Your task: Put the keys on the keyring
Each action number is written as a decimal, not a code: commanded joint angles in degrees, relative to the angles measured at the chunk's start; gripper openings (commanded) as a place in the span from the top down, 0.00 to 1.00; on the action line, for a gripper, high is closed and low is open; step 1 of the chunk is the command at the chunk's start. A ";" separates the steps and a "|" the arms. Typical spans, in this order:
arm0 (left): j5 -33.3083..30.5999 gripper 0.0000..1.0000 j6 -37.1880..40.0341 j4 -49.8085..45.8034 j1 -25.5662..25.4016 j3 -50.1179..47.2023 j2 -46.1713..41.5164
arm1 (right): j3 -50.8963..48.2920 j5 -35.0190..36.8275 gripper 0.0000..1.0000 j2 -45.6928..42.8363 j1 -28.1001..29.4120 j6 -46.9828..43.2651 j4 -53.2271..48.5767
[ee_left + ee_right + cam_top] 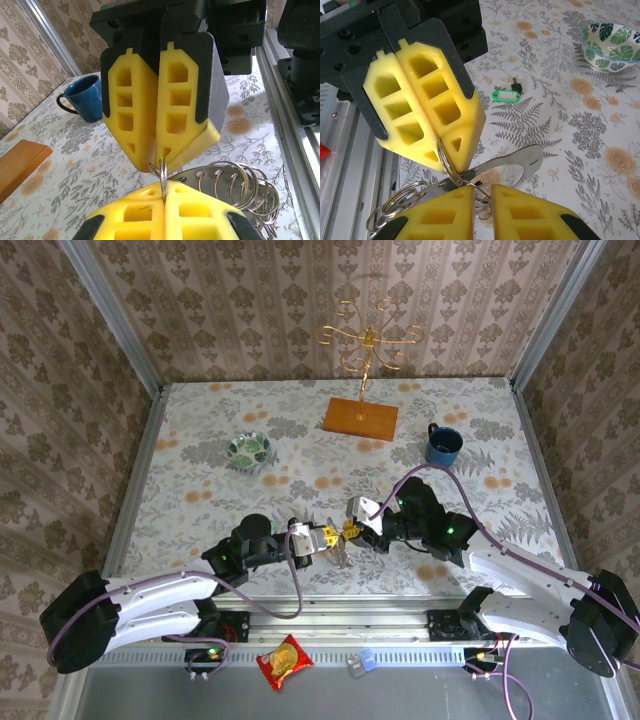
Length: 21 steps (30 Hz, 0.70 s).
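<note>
Your left gripper [164, 186] has its yellow pads pressed tight together, pinching a small split ring of the keyring [520, 160]. Your right gripper [482, 192] meets it tip to tip. Its pads are nearly together on what looks like the same ring, with a thin slit between the tips in its own wrist view.

The keyring is a flat metal plate with a bunch of split rings. It hangs off the table [200, 520] between the two grippers, near the front edge at centre. The plate slants away from the pinch and the spare rings are bunched at its low end.

One key with a green tag [503, 95] lies flat on the table, well apart from the keyring, between the grippers and the leaf-patterned bowl [600, 50]. You can't tell where the yellowish key is.

Farther out, the blue mug [443, 444] is at back right. The gold wire stand [365, 340] sits on its wooden base at back centre. The red snack packet [285, 660] is on the rail in front of the arm bases.
</note>
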 commanded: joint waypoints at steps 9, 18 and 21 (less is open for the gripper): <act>2.19 1.00 -1.03 2.89 -0.01 0.85 -0.39 | 2.83 -3.69 0.79 2.56 0.45 -0.44 0.96; 1.05 1.00 -3.16 4.58 0.71 -1.11 -3.47 | -1.69 6.47 0.70 -4.04 0.34 1.05 1.55; 1.13 1.00 -4.35 5.69 1.42 -1.89 -4.51 | -3.15 7.36 0.69 -5.82 0.39 2.95 0.52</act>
